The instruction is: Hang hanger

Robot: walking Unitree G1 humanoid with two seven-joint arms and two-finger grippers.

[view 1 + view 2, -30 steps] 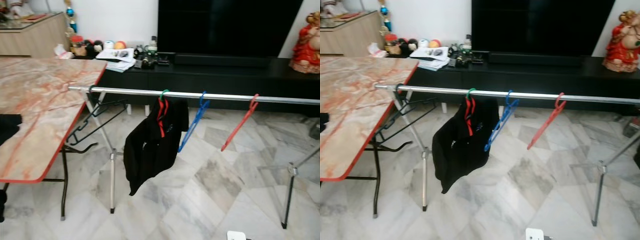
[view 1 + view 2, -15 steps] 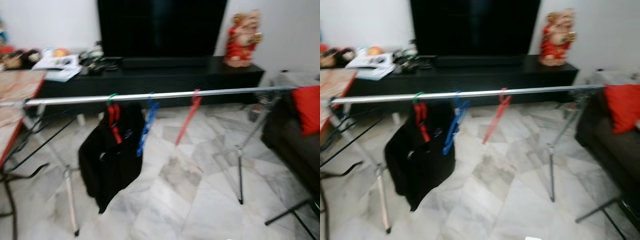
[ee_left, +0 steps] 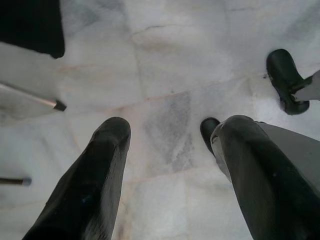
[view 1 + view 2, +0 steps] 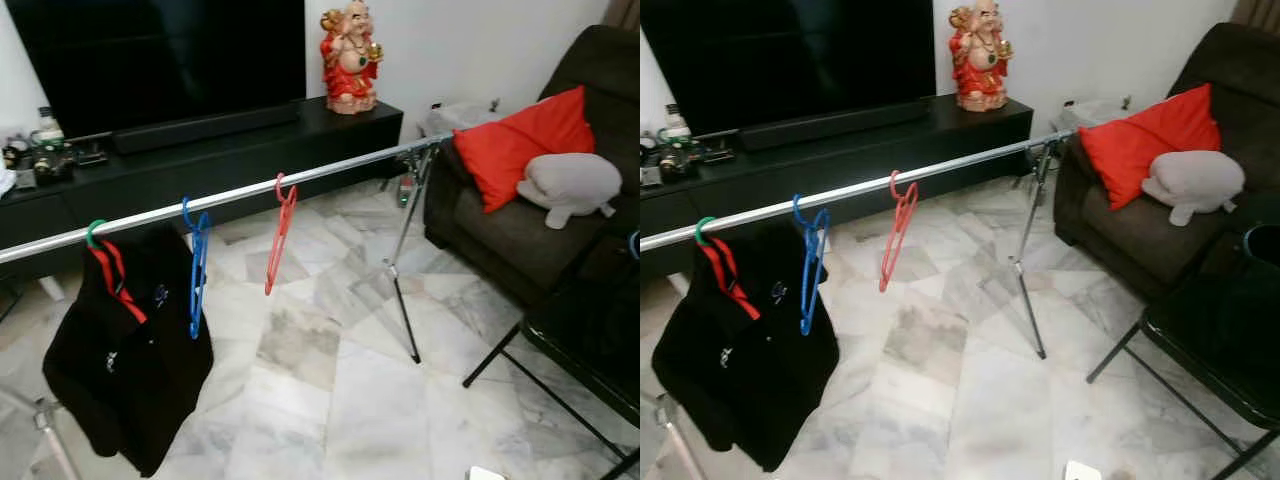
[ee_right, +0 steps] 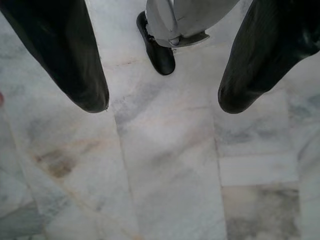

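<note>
Head stereo pair down toward rail (image 4: 250, 190); wrist cameras floorward (image 5: 165, 165).

A silver rail (image 4: 300, 180) runs across the room on thin metal legs. Three hangers hang from it by their hooks: a red hanger (image 4: 281, 232) and a blue hanger (image 4: 197, 268), both bare, and beside the blue one a green-hooked hanger (image 4: 97, 236) carrying a black garment (image 4: 130, 365) with red trim.
</note>
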